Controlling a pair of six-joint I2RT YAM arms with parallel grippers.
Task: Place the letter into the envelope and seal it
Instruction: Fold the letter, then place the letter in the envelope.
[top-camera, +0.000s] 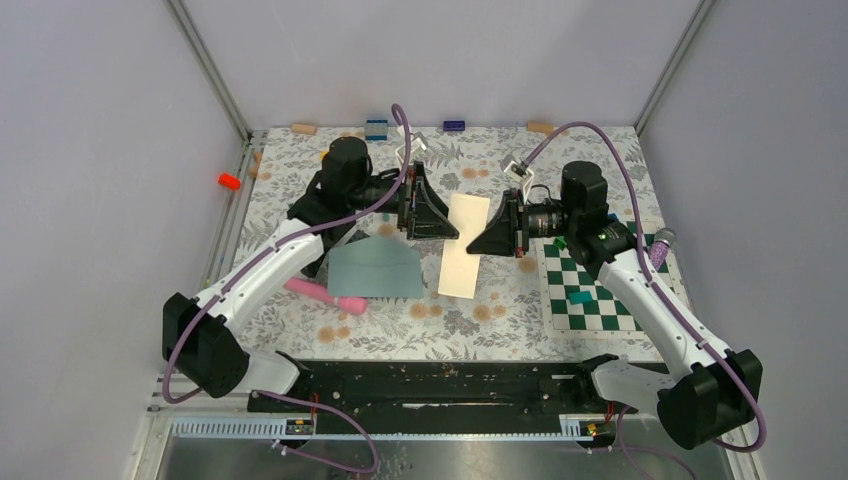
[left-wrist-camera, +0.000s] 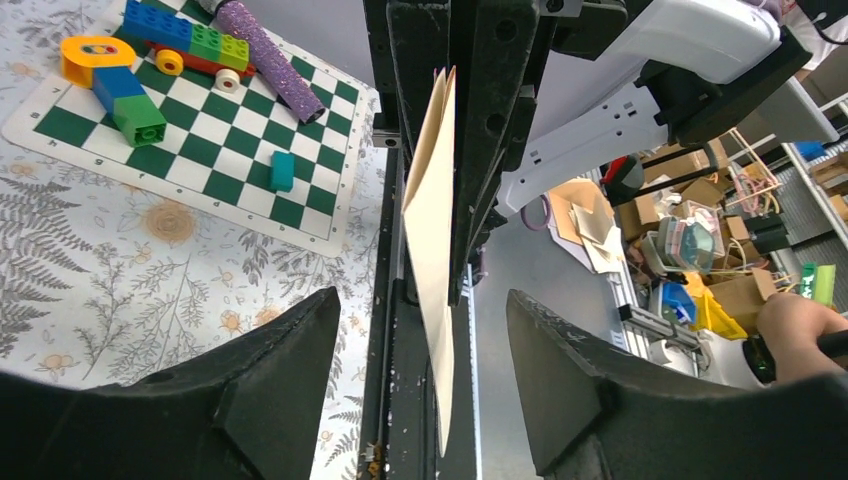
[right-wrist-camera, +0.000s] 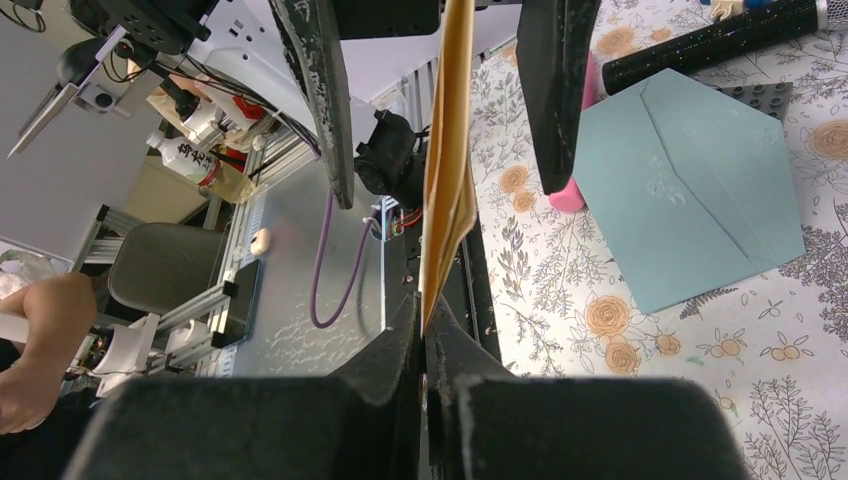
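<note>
The letter, a cream sheet, is held flat above the table between the two arms. My right gripper is shut on its near edge; in the right wrist view the paper extends straight out of the closed jaws. My left gripper is open and straddles the opposite edge of the letter, with a gap on each side between its fingers and the sheet. The teal-grey envelope lies flat on the floral cloth, left of the letter, its flap open.
A pink object lies by the envelope's near-left corner. A green chessboard mat with toy blocks and a glittery purple cylinder sits at the right. Small blocks line the far edge.
</note>
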